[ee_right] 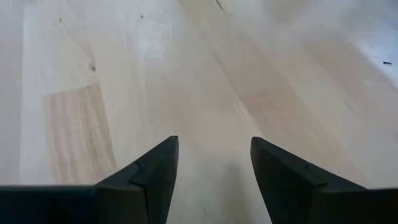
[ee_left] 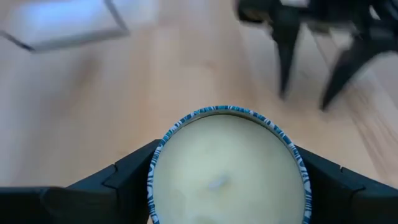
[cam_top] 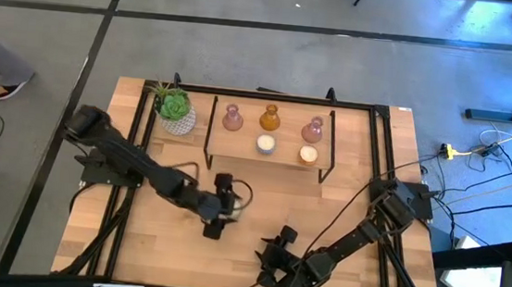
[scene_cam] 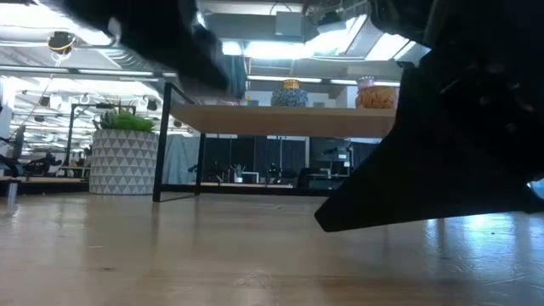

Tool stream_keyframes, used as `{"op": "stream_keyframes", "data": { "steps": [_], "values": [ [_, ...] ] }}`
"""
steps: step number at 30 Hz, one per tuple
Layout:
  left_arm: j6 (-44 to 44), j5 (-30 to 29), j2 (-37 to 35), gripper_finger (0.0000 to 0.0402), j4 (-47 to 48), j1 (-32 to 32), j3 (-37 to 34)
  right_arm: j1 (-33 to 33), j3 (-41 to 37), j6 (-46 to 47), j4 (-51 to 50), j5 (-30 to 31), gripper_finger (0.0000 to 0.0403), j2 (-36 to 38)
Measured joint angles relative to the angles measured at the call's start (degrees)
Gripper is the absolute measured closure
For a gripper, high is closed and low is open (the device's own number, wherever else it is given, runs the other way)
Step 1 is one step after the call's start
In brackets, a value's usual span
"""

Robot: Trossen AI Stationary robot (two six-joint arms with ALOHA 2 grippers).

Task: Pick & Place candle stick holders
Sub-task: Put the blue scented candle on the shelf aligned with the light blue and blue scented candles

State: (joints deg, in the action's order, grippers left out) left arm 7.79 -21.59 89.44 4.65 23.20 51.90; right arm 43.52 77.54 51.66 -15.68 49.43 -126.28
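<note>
The left pincer [ee_left: 227, 186] has its two fingers [ee_left: 124, 177] pressed against opposite sides of a cream candle holder [ee_left: 227, 165] with a blue-patterned rim, so it is closed on the widest part of the round cup. That grip looks chosen to keep the cup level while it is carried. In the high view the left pincer [cam_top: 222, 207] sits over the open middle of the desk [cam_top: 136, 235], and the low shelf [cam_top: 269, 154] lies well beyond its fingertips. On that shelf stand two pink glass holders [cam_top: 232, 117], an amber one [cam_top: 270, 119], and two more cream cups [cam_top: 265, 144]; my guess is the held cup belongs beside them.

The left arm reaches in low from its base, forearm stretched toward the middle, wrist tipped down over the cup.

The right pincer [ee_right: 214, 174] waits near the desk's front edge, fingers partly apart with only bare wood between them, holding nothing.

A potted plant [cam_top: 173, 108] stands beside the shelf's end.
</note>
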Motion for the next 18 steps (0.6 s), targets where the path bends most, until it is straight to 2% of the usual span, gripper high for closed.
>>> {"op": "stream_keyframes", "data": {
  "steps": [3,6,12,15,18],
  "values": [
    [-2.39,-4.83,-6.22,0.0114,3.69,-1.28,0.0,0.21,0.0,-0.01,0.58,0.08,0.0199,0.0],
    [-4.08,-5.85,-12.31,0.0114,5.02,-5.14,0.01,0.21,0.0,-0.08,0.92,0.06,0.0199,0.0],
    [-4.52,2.03,-18.92,0.0114,9.98,-18.06,0.07,0.19,0.0,-1.42,2.4,0.05,0.0199,0.0],
    [-3.74,5.32,-19.35,0.0114,11.57,-23.79,0.07,0.19,0.0,-2.22,3.11,0.04,0.0199,0.0],
    [-1.94,5.71,-18.5,0.0114,12.08,-26.91,0.07,0.19,0.0,-2.64,3.34,0.04,0.0199,0.0]
  ]
}}
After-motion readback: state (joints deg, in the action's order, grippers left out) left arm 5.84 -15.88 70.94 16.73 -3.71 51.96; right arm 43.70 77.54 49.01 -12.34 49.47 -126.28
